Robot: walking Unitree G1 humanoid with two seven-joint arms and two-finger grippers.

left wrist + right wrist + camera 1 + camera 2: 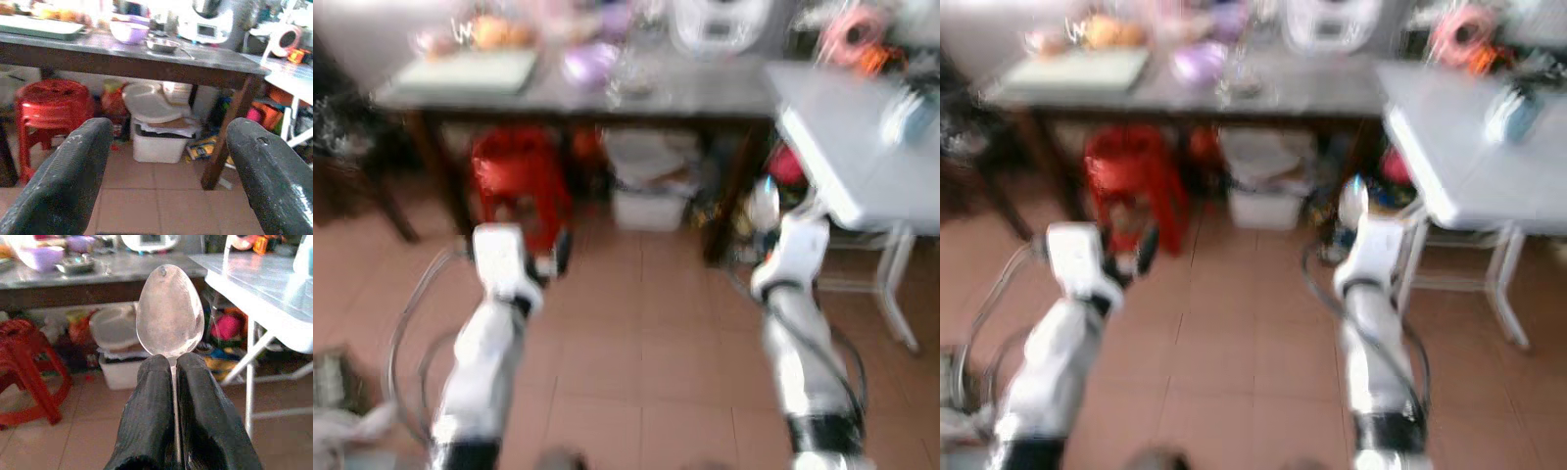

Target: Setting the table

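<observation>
1. The right gripper [172, 382] pinches a metal spoon [169, 316] by its neck, bowl standing clear beyond the fingertips.
2. The left gripper [166, 166] is spread wide, empty.
3. Ahead stand a dark table [146, 54], a white table [852, 147] and a red stool [51, 105] on the tiled floor [636, 343].

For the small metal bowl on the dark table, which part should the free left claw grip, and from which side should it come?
Probably the rim. The metal bowl is shallow and wide, so its body looks too broad to grip. It sits near the front edge of the dark table, purple bowl beside it, so the open left claw should come from the front, one finger inside the near rim, one outside.
</observation>
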